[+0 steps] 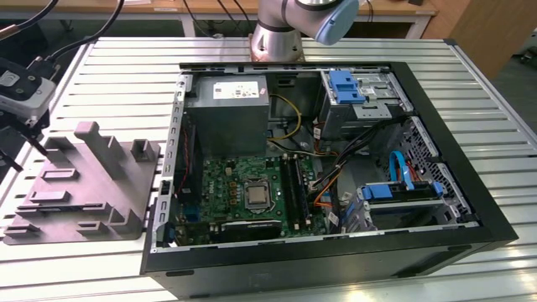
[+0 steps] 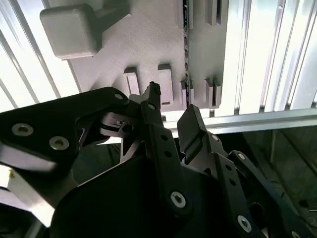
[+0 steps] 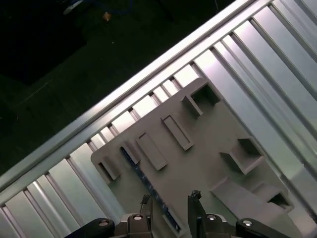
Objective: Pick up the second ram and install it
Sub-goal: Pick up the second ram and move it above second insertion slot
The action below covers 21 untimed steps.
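The gripper [image 1: 24, 151] hangs at the far left edge of the exterior view, over the left side of the grey plastic tray [image 1: 84, 201]. The tray lies flat on the slatted metal desk [image 1: 126, 63]. The gripper is released: its two dark fingers stand a moderate gap apart and hold nothing.

In the first wrist view the gripper [image 3: 169, 198] is above the tray [image 3: 208, 144], and the gap between its tips sits over the second ram [image 3: 141, 178]. The ram is a thin blue-green stick standing on its long edge in a slot of the tray, between low upright tabs. One end of the stick runs in under the gap between the fingertips [image 3: 194, 196]. Whether either finger touches it cannot be told.

In the second wrist view the gripper [image 2: 173, 101] also has its tips spread. The second ram [image 2: 186, 54] shows edge-on as a narrow dark line across the tray [image 2: 143, 39], ending just beside one fingertip.

To the exterior view's right of the tray, well apart from the gripper, the open computer case [image 1: 436, 163] lies on the desk. The green motherboard [image 1: 235, 173] is inside it.
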### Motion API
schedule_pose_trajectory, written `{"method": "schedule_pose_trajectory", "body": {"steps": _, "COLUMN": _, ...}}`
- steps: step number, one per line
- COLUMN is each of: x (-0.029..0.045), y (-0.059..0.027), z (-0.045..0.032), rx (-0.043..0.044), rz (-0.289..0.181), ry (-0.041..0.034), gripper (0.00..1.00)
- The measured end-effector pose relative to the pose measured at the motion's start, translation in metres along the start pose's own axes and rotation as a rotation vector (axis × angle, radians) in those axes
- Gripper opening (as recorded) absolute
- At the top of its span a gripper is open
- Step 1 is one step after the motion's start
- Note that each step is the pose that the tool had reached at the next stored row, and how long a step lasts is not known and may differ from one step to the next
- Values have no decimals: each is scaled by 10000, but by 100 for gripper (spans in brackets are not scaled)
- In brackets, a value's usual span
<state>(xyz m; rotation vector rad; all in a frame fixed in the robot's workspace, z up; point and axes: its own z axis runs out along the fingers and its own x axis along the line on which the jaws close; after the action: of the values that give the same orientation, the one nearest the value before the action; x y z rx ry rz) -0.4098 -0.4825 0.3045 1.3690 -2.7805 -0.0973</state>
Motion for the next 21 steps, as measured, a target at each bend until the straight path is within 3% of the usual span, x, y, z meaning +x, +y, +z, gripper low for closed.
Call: {"method": "schedule_pose_trajectory", "body": {"steps": 21, "x": -1, "y": -10, "z": 140, "rx": 30, "rz": -3809, "ry": 287, "gripper": 41}}
